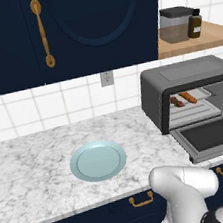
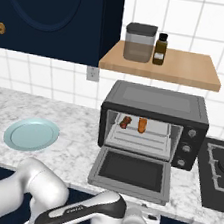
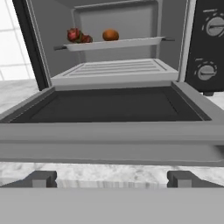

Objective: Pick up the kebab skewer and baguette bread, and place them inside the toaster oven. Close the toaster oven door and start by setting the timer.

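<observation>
Facing the toaster oven [image 2: 153,122] from low in front of it, the robot's gripper [image 3: 112,179] sits just below the front edge of the toaster oven door [image 3: 109,109], which lies dropped down flat like a shelf over the marble counter [image 1: 35,165]. The two dark finger tips [image 3: 41,178] stand wide apart with nothing between them, so the tool is released and empty. Inside the oven, on the upper wire rack [image 3: 116,43], the kebab skewer [image 3: 78,36] lies to the left and the baguette bread [image 3: 110,34] just beside it to the right, both reaching the front edge of the rack, so both foods seem already loaded. The door is still down, probably because it had to be open for loading. Judging from the low, centred position of the hand in front of the door's edge, the likely next step is lifting the door shut, then turning one of the knobs [image 3: 205,71] on the oven's right panel. Left of the oven, well apart from it, a pale blue plate [image 1: 98,160] rests on the counter. Above the oven, a wooden shelf [image 2: 200,71] carries a lidded canister [image 2: 139,42] and a dark bottle [image 2: 160,49].
</observation>
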### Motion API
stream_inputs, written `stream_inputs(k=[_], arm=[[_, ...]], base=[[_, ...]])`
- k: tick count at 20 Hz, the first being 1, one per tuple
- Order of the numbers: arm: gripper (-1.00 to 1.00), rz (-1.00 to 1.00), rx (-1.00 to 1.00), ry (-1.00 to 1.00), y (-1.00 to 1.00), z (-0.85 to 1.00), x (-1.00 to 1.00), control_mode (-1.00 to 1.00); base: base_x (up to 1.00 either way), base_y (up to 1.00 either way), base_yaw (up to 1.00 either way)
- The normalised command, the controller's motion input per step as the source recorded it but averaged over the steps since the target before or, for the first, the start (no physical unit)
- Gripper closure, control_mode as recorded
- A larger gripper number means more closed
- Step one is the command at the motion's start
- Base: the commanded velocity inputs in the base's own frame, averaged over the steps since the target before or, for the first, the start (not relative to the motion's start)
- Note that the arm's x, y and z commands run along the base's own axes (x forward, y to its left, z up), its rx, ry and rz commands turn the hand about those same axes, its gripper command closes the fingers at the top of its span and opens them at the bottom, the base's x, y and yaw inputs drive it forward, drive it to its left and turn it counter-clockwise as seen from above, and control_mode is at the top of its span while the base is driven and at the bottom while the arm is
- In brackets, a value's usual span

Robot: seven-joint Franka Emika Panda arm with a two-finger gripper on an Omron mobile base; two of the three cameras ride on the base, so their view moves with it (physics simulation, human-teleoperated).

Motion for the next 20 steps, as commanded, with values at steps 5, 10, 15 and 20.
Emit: stream_inputs(k=[5,10,15,20], arm=[[-1.00,0.00,0.00,0.00,-0.01,-0.15,0.03,-1.00],[-1.00,0.00,0.00,0.00,0.00,-0.08,0.17,-1.00],[-1.00,0.00,0.00,0.00,0.00,-0.11,0.13,-1.00],[-1.00,0.00,0.00,0.00,0.00,-0.10,0.10,-1.00]], base=[[0.00,0.00,0.00],[0.00,0.00,0.00],[0.00,0.00,0.00],[0.00,0.00,0.00]])
